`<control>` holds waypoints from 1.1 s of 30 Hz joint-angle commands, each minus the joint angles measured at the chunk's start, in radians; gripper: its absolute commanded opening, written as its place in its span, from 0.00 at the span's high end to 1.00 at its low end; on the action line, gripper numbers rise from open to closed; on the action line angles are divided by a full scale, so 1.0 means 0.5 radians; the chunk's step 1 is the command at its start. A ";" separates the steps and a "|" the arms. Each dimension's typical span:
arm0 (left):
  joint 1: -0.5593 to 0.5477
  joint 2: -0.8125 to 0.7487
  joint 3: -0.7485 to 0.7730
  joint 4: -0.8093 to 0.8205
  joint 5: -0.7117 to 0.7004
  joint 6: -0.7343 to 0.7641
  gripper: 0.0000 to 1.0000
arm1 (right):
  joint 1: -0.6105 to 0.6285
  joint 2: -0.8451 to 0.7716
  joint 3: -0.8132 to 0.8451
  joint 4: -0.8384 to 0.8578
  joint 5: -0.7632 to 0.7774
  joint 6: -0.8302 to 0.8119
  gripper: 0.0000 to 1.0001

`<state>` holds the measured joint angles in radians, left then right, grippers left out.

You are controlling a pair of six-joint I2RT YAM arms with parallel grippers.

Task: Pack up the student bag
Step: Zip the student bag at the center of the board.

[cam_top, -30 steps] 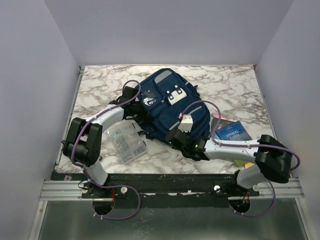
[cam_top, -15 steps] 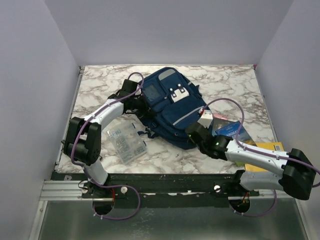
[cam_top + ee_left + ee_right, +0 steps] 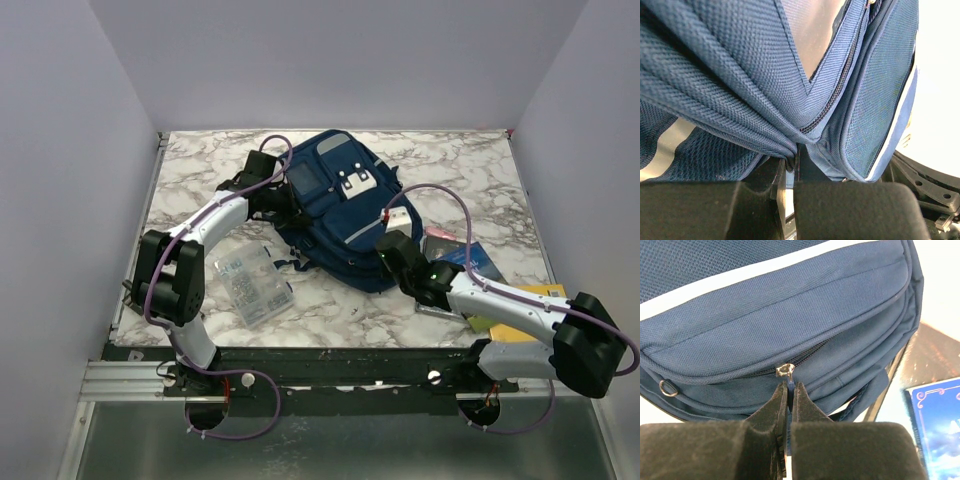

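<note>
Between the tightly closed fingers of the right gripper (image 3: 788, 390), the zipper pull (image 3: 785, 371) of the student bag (image 3: 765, 315) is pinched. A fabric fold of the bag is clamped by the left gripper (image 3: 790, 167). The bag is laid on the table (image 3: 450, 170), a book (image 3: 940, 425) just beside it.

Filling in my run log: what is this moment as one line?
left tool: pinching backpack fabric | right tool: clamped on zipper pull | book, clear box: outside backpack
</note>
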<state>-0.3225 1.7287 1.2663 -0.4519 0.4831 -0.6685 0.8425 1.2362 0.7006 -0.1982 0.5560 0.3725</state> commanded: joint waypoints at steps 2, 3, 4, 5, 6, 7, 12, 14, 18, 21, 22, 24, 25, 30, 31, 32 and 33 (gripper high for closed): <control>0.087 0.012 0.092 -0.019 -0.117 0.145 1.00 | -0.059 -0.062 -0.014 0.059 0.231 -0.474 0.99; 0.087 0.019 0.098 -0.024 -0.085 0.144 1.00 | -0.057 -0.077 -0.036 0.108 0.199 -0.516 0.99; 0.087 0.019 0.102 -0.025 -0.055 0.144 1.00 | -0.058 -0.097 -0.047 0.150 0.142 -0.539 0.99; 0.084 0.009 0.100 -0.021 -0.028 0.148 1.00 | -0.059 -0.112 -0.057 0.184 0.085 -0.562 0.99; 0.081 -0.006 0.092 -0.010 -0.015 0.158 0.98 | -0.062 -0.131 -0.068 0.213 0.018 -0.578 0.99; 0.078 -0.046 0.076 0.018 -0.001 0.169 0.92 | -0.064 -0.141 -0.070 0.225 -0.070 -0.607 1.00; 0.072 -0.364 -0.109 0.247 0.009 0.197 0.56 | -0.066 -0.183 -0.037 0.181 -0.348 -0.670 0.99; 0.047 -0.496 -0.196 0.327 -0.018 0.195 0.48 | -0.068 -0.203 -0.022 0.156 -0.436 -0.699 1.00; -0.025 -0.706 -0.363 0.509 0.083 0.242 0.41 | -0.080 -0.224 -0.012 0.139 -0.551 -0.725 0.99; -0.114 -0.832 -0.426 0.529 0.057 0.426 0.39 | -0.090 -0.215 0.008 0.119 -0.692 -0.812 0.99; -0.161 -0.877 -0.452 0.535 0.006 0.521 0.39 | -0.100 -0.214 0.007 0.126 -0.739 -0.815 0.99; -0.287 -0.997 -0.545 0.592 -0.144 0.717 0.41 | -0.119 -0.217 -0.006 0.161 -0.808 -0.817 0.99; -0.354 -1.090 -0.647 0.695 -0.186 0.854 0.42 | -0.128 -0.220 -0.013 0.184 -0.843 -0.820 0.99; -0.696 -1.460 -1.301 1.389 -0.242 1.458 0.39 | -0.209 -0.237 -0.013 0.222 -1.030 -0.860 0.99; -0.784 -1.469 -1.332 1.400 -0.268 1.590 0.39 | -0.221 -0.247 -0.018 0.223 -1.053 -0.867 0.99; -0.858 -1.458 -1.346 1.404 -0.311 1.683 0.39 | -0.228 -0.258 -0.022 0.229 -1.075 -0.876 0.99; -0.929 -1.430 -1.339 1.401 -0.346 1.768 0.38 | -0.236 -0.272 -0.031 0.236 -1.086 -0.882 0.99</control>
<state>-0.6785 1.0054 0.6395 0.0788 0.4015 -0.1005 0.7418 1.1522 0.6777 -0.1562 0.1101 -0.0338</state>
